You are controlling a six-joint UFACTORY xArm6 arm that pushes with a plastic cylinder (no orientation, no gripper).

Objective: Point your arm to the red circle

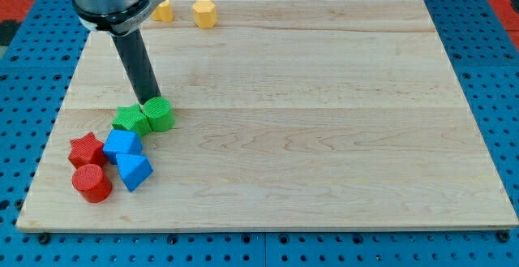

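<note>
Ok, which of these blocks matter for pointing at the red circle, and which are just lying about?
Job:
red circle, bottom-left corner
my tip, behind the green blocks, well above the circle in the view

Lying about:
red star
two blue blocks
two green blocks
two yellow blocks

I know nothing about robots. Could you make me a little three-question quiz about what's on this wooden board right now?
1. True or false: my tip touches the red circle.
2. How many blue blocks lie on the board?
3. Which block is nearest my tip? A) yellow hexagon B) green circle C) red star

Key: 1 false, my tip stands beside the green blocks, above the red circle in the view. 2 two. 3 B.
</note>
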